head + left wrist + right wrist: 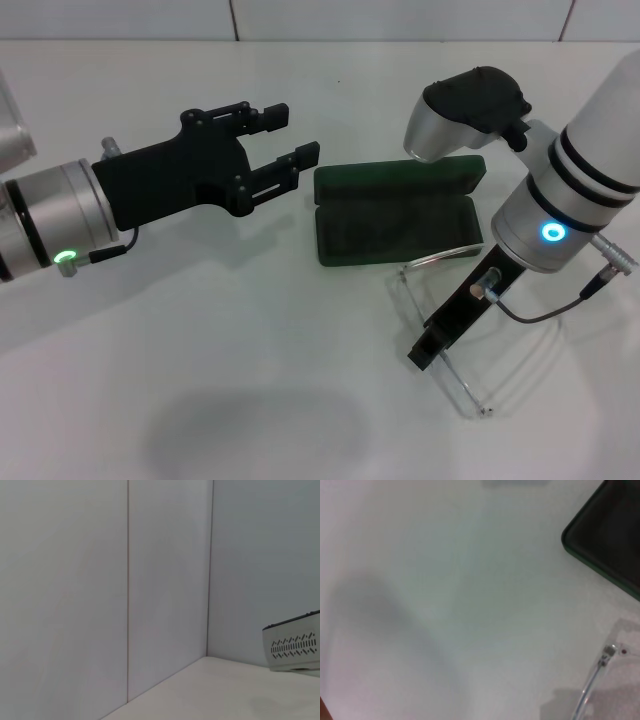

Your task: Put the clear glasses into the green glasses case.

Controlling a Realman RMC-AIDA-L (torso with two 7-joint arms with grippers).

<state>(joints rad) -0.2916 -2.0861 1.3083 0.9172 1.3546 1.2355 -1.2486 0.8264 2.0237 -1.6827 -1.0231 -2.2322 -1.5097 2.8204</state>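
Clear glasses (455,330): transparent, colourless, lying on the white desk (250,360) at the near right of the head view, arms unfolded, the front frame running toward the near edge; one arm sits just beside the near right corner of the case and outside it. Seen also in the right wrist view, where a hinge and a length of clear arm (600,672) show against the desk surface. Right end effector (428,350): dark, pointing down at the desk, positioned directly over the glasses; whether its fingers are apart or together cannot be told, and contact with the glasses cannot be confirmed. Green glasses case (395,215): dark green, rectangular with rounded corners, lying open at mid-desk, lid tipped back on the far side, dark lining exposed, nothing inside; one rounded corner (605,535) shows in the right wrist view. Left end effector (282,142): black, held level above the desk to the left of the case, fingers spread apart and holding nothing, tips near the left end of the case without touching it. Left wrist view: pale wall panels, a strip of desk and the edge of a grey perforated housing (294,646).
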